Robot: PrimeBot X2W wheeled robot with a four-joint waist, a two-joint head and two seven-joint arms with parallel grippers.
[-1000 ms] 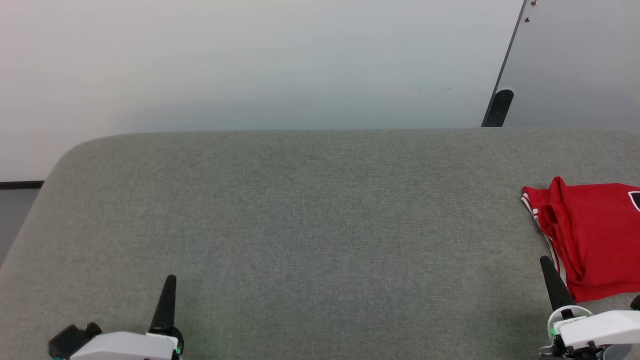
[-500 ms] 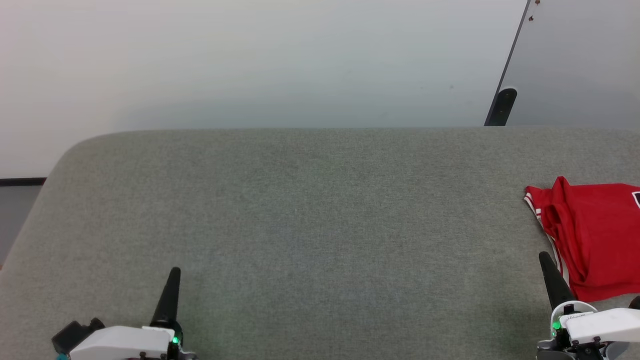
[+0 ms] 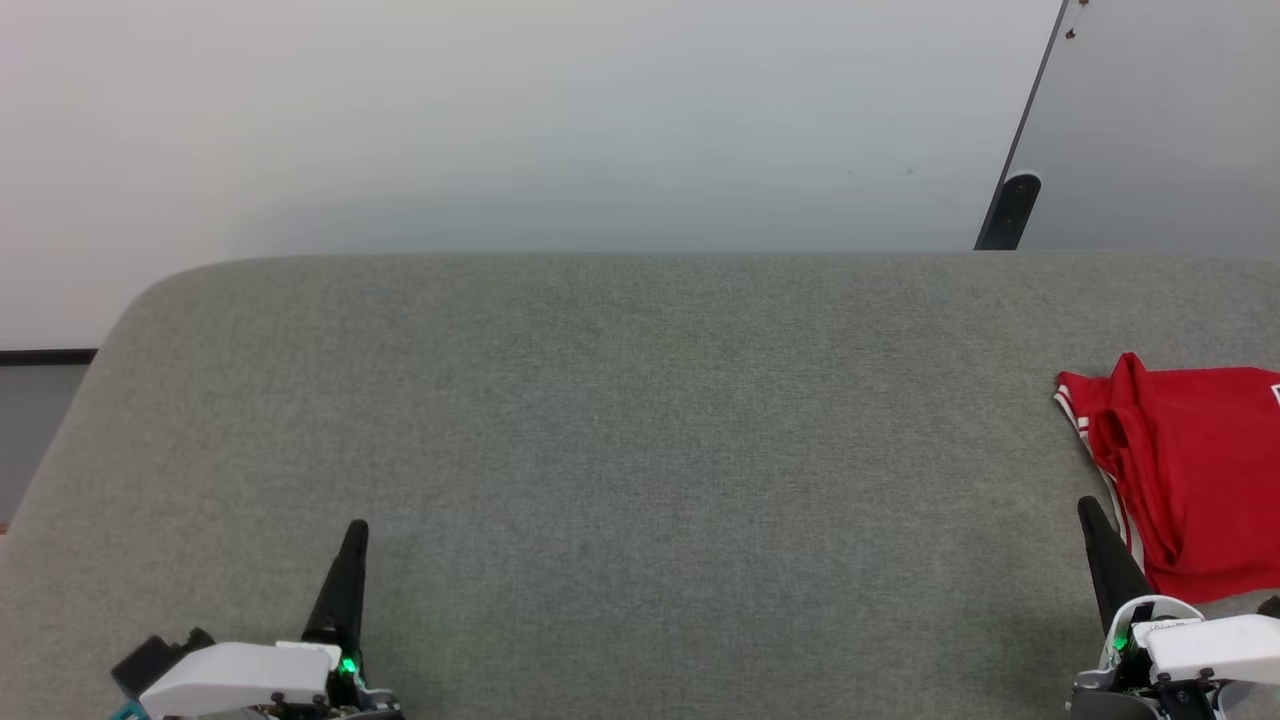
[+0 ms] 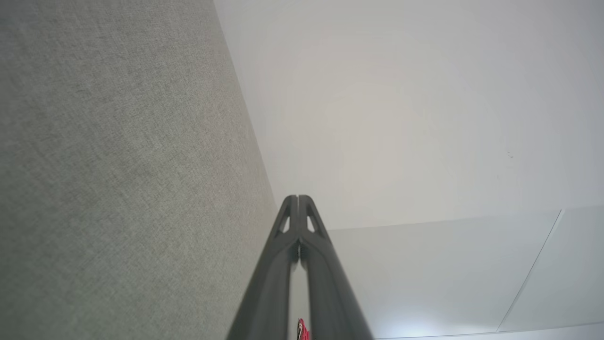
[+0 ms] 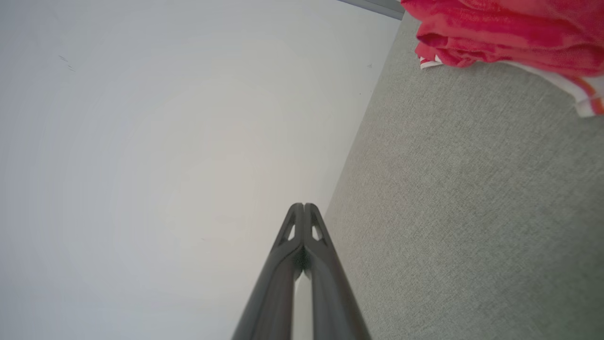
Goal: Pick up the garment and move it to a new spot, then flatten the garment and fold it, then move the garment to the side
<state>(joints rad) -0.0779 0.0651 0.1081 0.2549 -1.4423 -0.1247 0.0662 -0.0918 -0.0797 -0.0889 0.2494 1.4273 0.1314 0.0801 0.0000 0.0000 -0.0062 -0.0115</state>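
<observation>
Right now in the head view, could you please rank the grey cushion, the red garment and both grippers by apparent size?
Largest: grey cushion, by far.
Next: garment, cut off at the right edge.
Smallest: left gripper and right gripper, which look alike, so I leave them unranked.

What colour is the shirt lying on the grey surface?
The shirt is red, with white-and-red striped trim at its edge; the head view shows it best.

Garment [image 3: 1190, 470] creased cloth; grey surface [image 3: 600, 420] matt weave (slightly rough).
</observation>
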